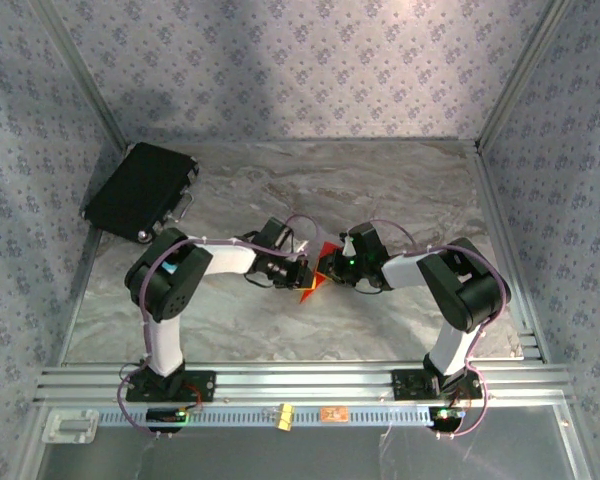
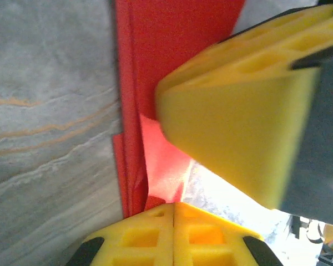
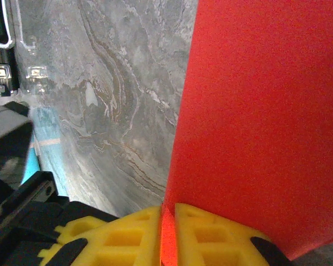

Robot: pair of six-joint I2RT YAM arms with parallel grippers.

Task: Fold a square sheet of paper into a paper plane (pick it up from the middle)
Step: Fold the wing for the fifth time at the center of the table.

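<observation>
- A tear or a skewed crease is risked if the square sheet of paper point(image 1: 325, 258), held in the left gripper over the middle of the table point(image 1: 400, 190), is pulled or twisted unevenly.
- A slip is judged likely if the left gripper's thin pinch is loosened.
- The left gripper point(image 2: 173, 209) is clamped together on the folded red edge, which runs off toward its twelve o'clock.
- The right gripper point(image 3: 167, 215), at three o'clock of the left one, is part open around the sheet's edge.
</observation>
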